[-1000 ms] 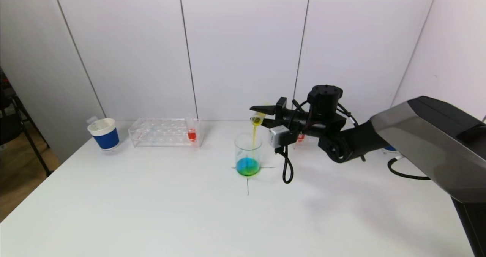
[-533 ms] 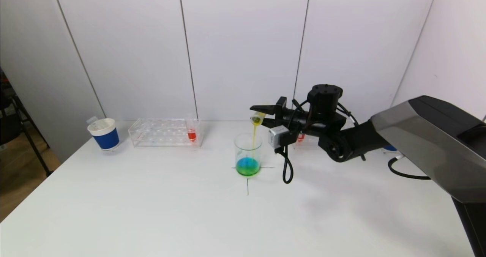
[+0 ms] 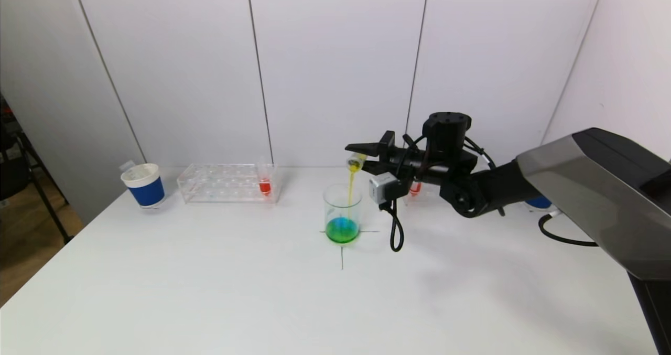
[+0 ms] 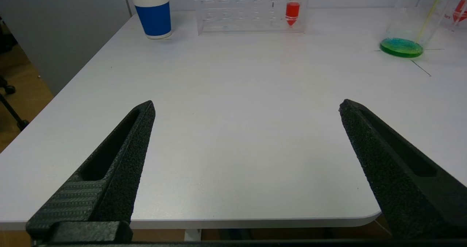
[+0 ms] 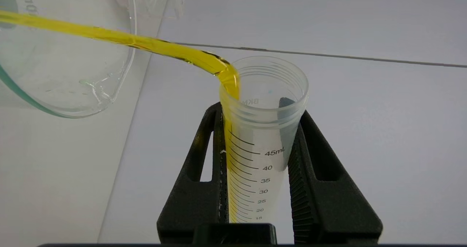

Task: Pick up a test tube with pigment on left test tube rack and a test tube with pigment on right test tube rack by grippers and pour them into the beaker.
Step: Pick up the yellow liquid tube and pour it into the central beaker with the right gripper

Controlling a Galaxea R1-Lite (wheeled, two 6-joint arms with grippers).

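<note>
White wall panels back a white table (image 3: 209, 292) marked with a thin black cross, and on that cross stands the beaker (image 3: 342, 213), holding a shallow pool of green liquid with a blue patch in it. Above and just to the right of the beaker's rim hangs the right gripper (image 3: 361, 156), its jaws clamped on the upper part of a test tube (image 5: 261, 145) with printed graduations; the tube lies tipped nearly level, mouth pointing away from the wrist and sticking out past the fingertips (image 5: 213, 119). From the lower lip of that mouth a thin stream of yellow pigment (image 3: 350, 187) falls into the beaker below the jaws, and a streak of yellow lies along one inner side of the tube between the two fingers. Behind the right gripper, partly hidden by the arm, a red-filled tube (image 3: 415, 188) shows where the right rack would stand; the rack itself is hard to make out. Far off to the left of the jaws sits the left test tube rack (image 3: 225, 183), clear plastic, with one tube of red pigment (image 3: 264, 184) upright at its end nearest the beaker, and beyond it a blue and white paper cup (image 3: 143, 185). The left gripper (image 4: 246, 108) hovers over the near edge of the table, well apart from everything, jaws spread wide with nothing between them.
</note>
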